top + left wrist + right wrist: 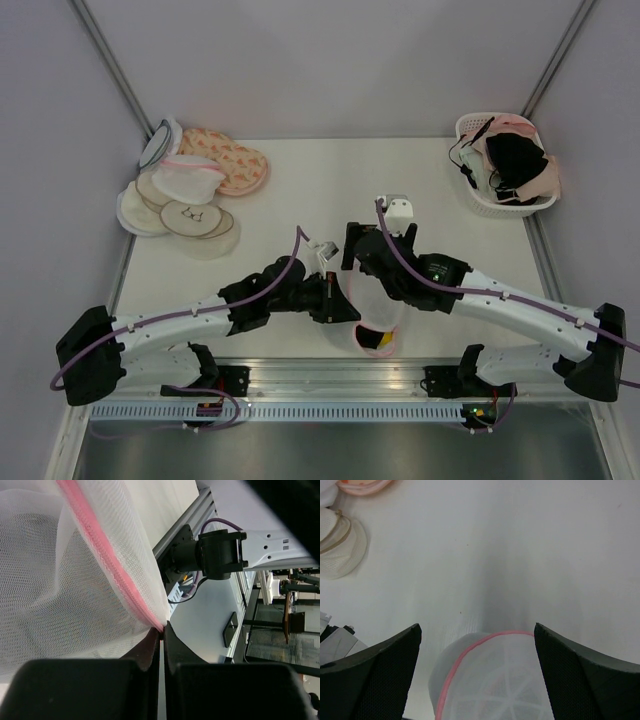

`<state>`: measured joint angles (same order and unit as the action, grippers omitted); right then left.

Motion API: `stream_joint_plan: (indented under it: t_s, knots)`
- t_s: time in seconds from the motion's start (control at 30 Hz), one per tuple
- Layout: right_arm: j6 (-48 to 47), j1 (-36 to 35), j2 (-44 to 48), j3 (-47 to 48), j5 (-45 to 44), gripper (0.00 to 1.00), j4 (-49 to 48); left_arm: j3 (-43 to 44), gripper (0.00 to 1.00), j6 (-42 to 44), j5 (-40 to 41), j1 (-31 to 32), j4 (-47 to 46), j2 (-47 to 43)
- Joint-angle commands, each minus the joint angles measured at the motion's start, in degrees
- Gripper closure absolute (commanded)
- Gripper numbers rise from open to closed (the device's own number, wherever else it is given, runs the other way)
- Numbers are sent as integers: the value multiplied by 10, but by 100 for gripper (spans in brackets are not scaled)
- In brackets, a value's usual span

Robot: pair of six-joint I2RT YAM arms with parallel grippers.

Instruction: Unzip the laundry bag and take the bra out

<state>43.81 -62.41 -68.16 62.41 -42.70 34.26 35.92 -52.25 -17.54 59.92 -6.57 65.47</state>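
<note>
The laundry bag (378, 305) sits at the middle of the desk (330, 190), close to its near edge, between my two arms. My left fingers (161, 634) are pinched shut on the bag's pink zipper trim (107, 550), with a fold of white mesh caught at the tips. I see no zipper pull between them. My right fingers (477, 629) are spread wide just above the dome, holding nothing.

My main worry is that this grip is on trim and mesh, not on the slider. If I draw the left arm along the rim now, I expect the zip to stay closed and the whole light bag to come along. It could lift, fold over, or slide off the near edge. A hard tug might also snag or tear the mesh. Nothing pins the bag down, so I judge the right fingers need to steady it first.

Through the mesh I can make out only a pale shape, plus a dark and yellow patch (378, 342) at the bag's near end. I cannot tell whether that is the bra.

At the far right corner stands a white basket (478, 205) heaped with bras, a black one (515, 155) among peach ones. At the far left lies a pile of pouches: a peach floral pouch (228, 160), a cream disc with a bra drawing (190, 215), and other mesh pieces, all well apart from my arms.
</note>
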Motion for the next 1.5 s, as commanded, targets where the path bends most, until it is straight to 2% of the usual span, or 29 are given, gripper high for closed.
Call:
stream_joint_plan:
  t_s: [0.0, 0.17, 0.2, 0.3, 0.33, 0.37, 0.4, 0.43, 0.47, 0.53, 0.57, 0.63, 0.67, 0.7, 0.77, 0.83, 1.07, 1.27, 1.33, 1.4, 1.43, 1.47]
  knots:
    - [9, 19, -13, -22, 98, 2, -43, -2, 98, -5, 14, 10, -43, -16]
    - [7, 25, -33, -53, 167, 5, -53, 0, 98, 10, 37, 11, -22, -33]
    - [5, 26, -33, -65, 169, 9, -48, 0, 98, 13, 40, 10, -20, -37]
    - [-3, 25, -22, -84, 182, 28, -34, 2, 98, 17, 55, 11, -5, -45]
    - [-5, 26, -19, -85, 183, 46, -29, 4, 98, 18, 58, 11, -2, -47]
    - [-6, 25, -8, -86, 170, 56, -13, 3, 98, 18, 65, 11, 1, -47]
    - [-6, 25, 5, -85, 156, 80, -5, 5, 98, 20, 65, 11, 2, -45]
    - [-6, 25, 12, -84, 145, 94, 2, 6, 98, 20, 66, 11, 4, -43]
    - [-5, 25, 17, -81, 136, 100, 9, 7, 98, 19, 66, 11, 6, -41]
    - [-7, 25, 31, -73, 122, 100, 26, 11, 98, 18, 67, 11, 9, -33]
    - [-7, 26, 35, -70, 111, 100, 32, 13, 89, 16, 70, 11, 13, -31]
    - [-12, 26, 43, -64, 106, 100, 40, 16, 65, 11, 80, 11, 30, -28]
    - [-13, 25, 44, -64, 104, 100, 40, 15, 38, 7, 94, 11, 35, -29]
    - [-17, 25, 47, -63, 98, 99, 40, 13, 29, -2, 101, 11, 47, -32]
    - [-19, 26, 52, -60, 92, 100, 45, 11, 19, -7, 128, 10, 59, -42]
    - [-33, 25, 66, -58, 92, 100, 38, 3, 14, -19, 145, 10, 62, -54]
    - [-68, 26, 147, -59, 75, 100, 28, -16, 12, -26, 161, 10, 62, -67]
    - [-68, 25, 173, -67, 95, 100, 36, 34, 14, 10, 124, 27, 62, 8]
    - [-65, 26, 177, -70, 95, 99, 36, 79, 14, 29, 132, 43, 118, 46]
    - [-64, 25, 182, -70, 95, 100, 37, 120, 22, 39, 156, 51, 188, 76]
    - [-64, 26, 184, -70, 94, 99, 39, 125, 30, 41, 164, 51, 200, 90]
    - [-63, 26, 185, -70, 90, 100, 42, 126, 62, 42, 167, 51, 205, 93]
